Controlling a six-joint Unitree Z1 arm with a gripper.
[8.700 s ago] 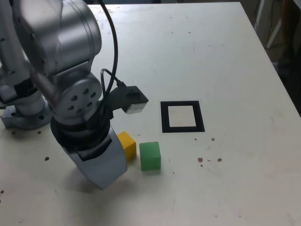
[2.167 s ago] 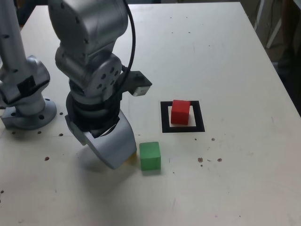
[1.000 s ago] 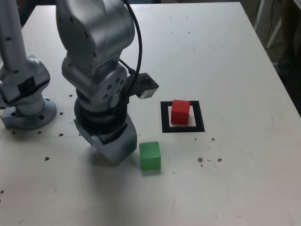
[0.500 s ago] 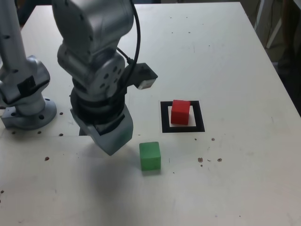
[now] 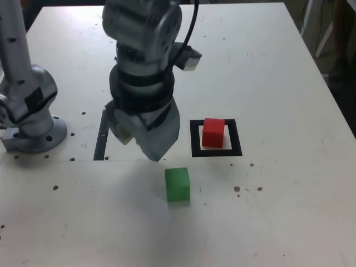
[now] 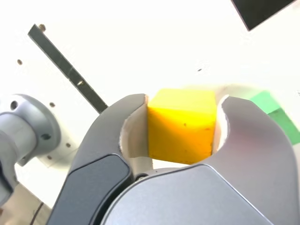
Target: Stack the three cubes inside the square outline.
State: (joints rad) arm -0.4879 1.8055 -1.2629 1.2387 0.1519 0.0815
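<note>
in the exterior view the gripper hid the yellow cube entirely. in the wrist view the green cube was half hidden behind the gripper, and the outline was cut off.

You are looking at a robotics lab bench — a test setup, not a home or shop. The silver arm is bolted by its round base onto a plain white table speckled with small dark marks. Black tape marks the top: a square outline and a narrow strip. Plain coloured cubes — red, green — serve as test pieces, and a cable loops along the arm.
</note>
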